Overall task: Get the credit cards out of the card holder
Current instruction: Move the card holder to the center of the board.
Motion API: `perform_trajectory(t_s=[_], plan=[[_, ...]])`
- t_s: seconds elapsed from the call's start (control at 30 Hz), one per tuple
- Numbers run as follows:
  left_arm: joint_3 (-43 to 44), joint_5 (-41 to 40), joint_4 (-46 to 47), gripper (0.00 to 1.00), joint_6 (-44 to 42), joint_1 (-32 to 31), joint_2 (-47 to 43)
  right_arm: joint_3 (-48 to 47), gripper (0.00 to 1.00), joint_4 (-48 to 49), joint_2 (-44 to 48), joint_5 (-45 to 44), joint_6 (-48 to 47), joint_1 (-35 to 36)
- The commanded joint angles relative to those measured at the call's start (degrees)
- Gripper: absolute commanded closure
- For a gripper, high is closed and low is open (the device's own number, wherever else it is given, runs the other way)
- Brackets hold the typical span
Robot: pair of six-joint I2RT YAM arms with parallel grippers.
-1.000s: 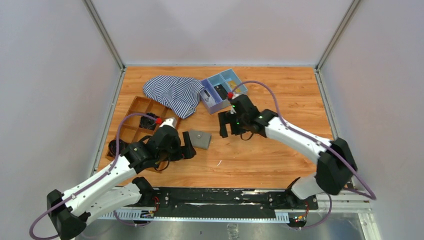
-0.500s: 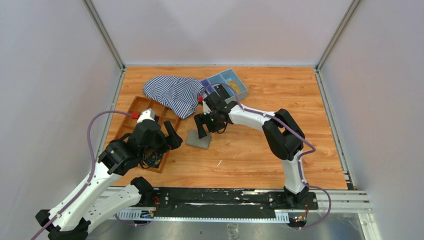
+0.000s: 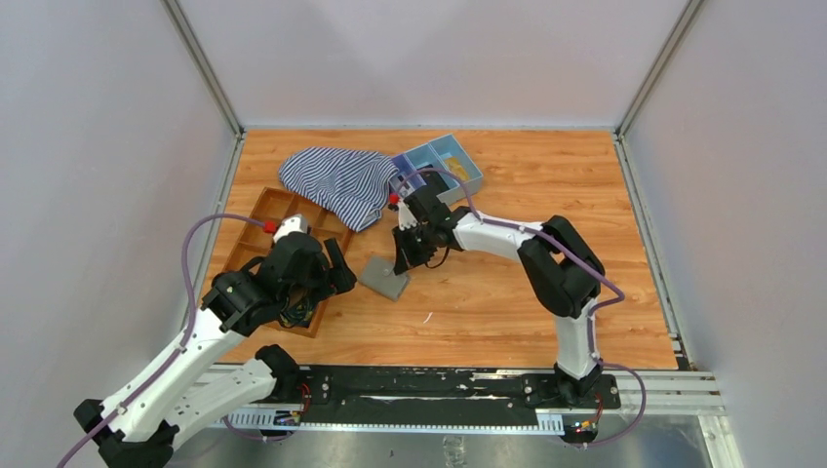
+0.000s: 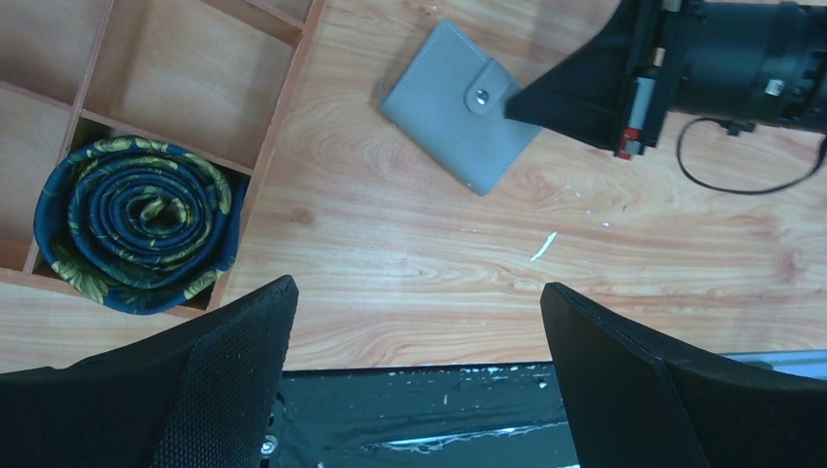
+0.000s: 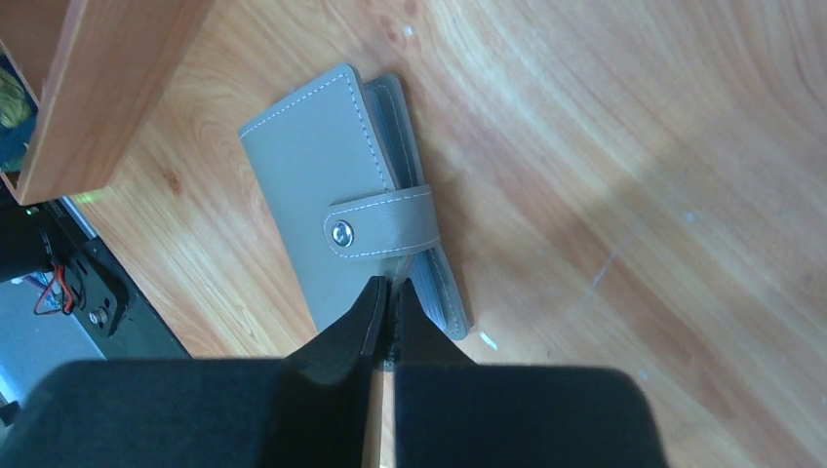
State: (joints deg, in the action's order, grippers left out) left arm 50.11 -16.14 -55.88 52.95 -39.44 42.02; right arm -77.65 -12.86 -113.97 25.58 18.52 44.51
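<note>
Right gripper (image 5: 387,304) noted closed, tips set at the card holder (image 5: 307,185) edge beside its snapped tab (image 5: 390,222). Holder may be slid, not opened, if nothing is pinched.

- The card holder (image 5: 332,224) is shut, its inside hidden.
- The left arm (image 3: 180,356) covers much of the wooden tray (image 3: 268,207).
- Bits in the blue tray (image 3: 451,156): too small to tell.

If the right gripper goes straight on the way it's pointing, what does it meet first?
The card holder: the shut right gripper has its tips at the holder's edge, just by the snap strap. Whether they touch it is unclear.
</note>
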Motion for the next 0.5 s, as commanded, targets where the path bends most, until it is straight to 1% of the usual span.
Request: perform_trajectory(t_s=[0.0, 0.07, 0.13, 0.2, 0.3, 0.37, 0.43, 0.47], plan=[[1.3, -1.2, -0.4, 0.0, -1.2, 0.4, 2.1, 5.8, 1.0, -0.6, 4.2, -2.4, 2.1, 0.5], [1.8, -0.6, -0.4, 0.0, -2.1, 0.4, 3.4, 9.2, 1.0, -0.5, 8.1, -5.0, 4.1, 0.5], [2.4, 1.0, -0.2, 0.01, -2.9, 0.4, 5.1, 14.5, 1.0, 0.0, 13.3, -8.9, 7.7, 0.5], [2.8, 2.8, 0.1, 0.02, -3.2, 0.4, 7.2, 21.4, 1.0, 2.0, 19.9, -12.7, 13.1, 0.6], [2.8, 4.2, 1.5, 0.04, -2.8, -0.8, 11.0, 35.6, 1.0, 6.3, 30.9, -18.0, 24.0, 0.7], [2.4, 5.2, 4.1, 0.05, -2.3, -2.3, 13.3, 43.1, 1.0, 8.6, 38.2, -21.2, 31.2, 1.7], [1.7, 7.1, 7.3, 0.05, -1.3, -3.5, 15.8, 48.6, 0.99, 9.3, 44.5, -25.0, 35.8, 3.8], [1.5, 8.0, 9.0, 0.05, -0.8, -3.9, 17.1, 50.2, 0.9, 8.9, 47.0, -27.9, 36.8, 5.0]])
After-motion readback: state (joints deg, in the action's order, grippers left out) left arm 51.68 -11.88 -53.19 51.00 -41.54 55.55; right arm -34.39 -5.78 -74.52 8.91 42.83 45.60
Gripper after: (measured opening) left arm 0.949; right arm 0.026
